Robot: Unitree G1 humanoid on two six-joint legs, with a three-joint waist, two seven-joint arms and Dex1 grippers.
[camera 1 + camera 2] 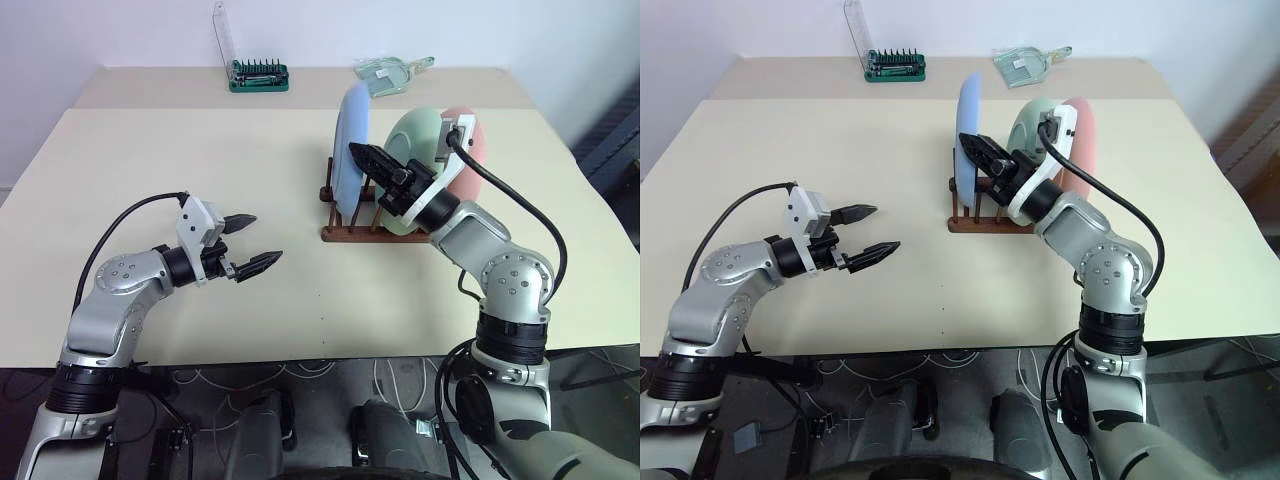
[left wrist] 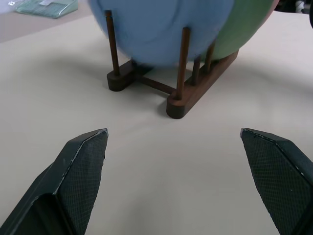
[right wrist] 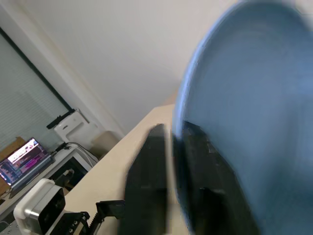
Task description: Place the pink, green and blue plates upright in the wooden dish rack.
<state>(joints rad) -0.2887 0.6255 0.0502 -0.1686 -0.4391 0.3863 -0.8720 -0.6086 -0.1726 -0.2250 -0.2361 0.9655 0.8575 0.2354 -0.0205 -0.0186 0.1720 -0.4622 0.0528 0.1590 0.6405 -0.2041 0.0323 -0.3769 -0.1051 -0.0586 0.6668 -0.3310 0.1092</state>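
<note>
The blue plate point(image 1: 350, 120) is held upright by my right gripper just above its place at the left end of the wooden dish rack point(image 1: 350, 233), between its pegs. Behind it to the right the green plate point(image 1: 418, 135) and the pink plate point(image 1: 472, 140) stand in the rack. My right gripper point(image 1: 358, 153) reaches over from the right to the blue plate's near rim. In the right wrist view its fingers point(image 3: 146, 181) straddle that rim slightly apart, with a thin gap on one side. My left gripper point(image 1: 264, 238) hovers wide open over bare table, left of the rack point(image 2: 195, 93), holding nothing.
A green screwdriver-bit case point(image 1: 260, 76) with a raised clear lid stands at the back of the table. A clear plastic item point(image 1: 390, 72) lies to the right of the case. The table's point(image 1: 200, 160) front edge runs just below both arms.
</note>
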